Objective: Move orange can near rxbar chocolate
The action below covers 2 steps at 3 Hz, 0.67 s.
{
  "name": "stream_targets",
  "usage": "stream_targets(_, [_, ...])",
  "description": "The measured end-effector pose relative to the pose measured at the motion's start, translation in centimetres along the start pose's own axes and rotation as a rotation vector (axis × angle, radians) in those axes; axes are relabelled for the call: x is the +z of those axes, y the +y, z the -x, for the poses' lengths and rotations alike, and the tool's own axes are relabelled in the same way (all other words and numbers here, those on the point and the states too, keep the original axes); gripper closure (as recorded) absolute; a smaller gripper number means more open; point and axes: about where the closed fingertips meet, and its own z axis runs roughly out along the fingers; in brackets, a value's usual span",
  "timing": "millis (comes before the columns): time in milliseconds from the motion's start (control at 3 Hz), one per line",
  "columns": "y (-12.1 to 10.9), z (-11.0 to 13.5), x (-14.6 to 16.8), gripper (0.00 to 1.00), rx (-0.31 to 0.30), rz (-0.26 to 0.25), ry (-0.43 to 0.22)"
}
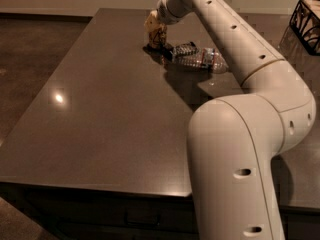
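Note:
The orange can [158, 36] stands upright at the far side of the dark table [100, 114], its base at or just above the surface. My gripper [154, 24] comes down on it from above and is opening; the fingers cover the can's top. The rxbar chocolate [182, 49], a small dark wrapper with light markings, lies flat just right of the can, a small gap between them. My white arm runs from the lower right up across the table to the can.
A clear crinkled plastic bottle [204, 60] with a red-white label lies on its side right of the rxbar, touching it. A dark wire basket [306, 25] stands at the far right edge. My arm's big joint fills the lower right.

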Motion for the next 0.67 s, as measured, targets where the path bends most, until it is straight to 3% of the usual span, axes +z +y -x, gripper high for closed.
stream_targets(333, [0.13, -0.18, 0.33, 0.13, 0.000, 0.003, 0.004])
stream_targets(667, [0.26, -0.34, 0.63, 0.00, 0.000, 0.006, 0.008])
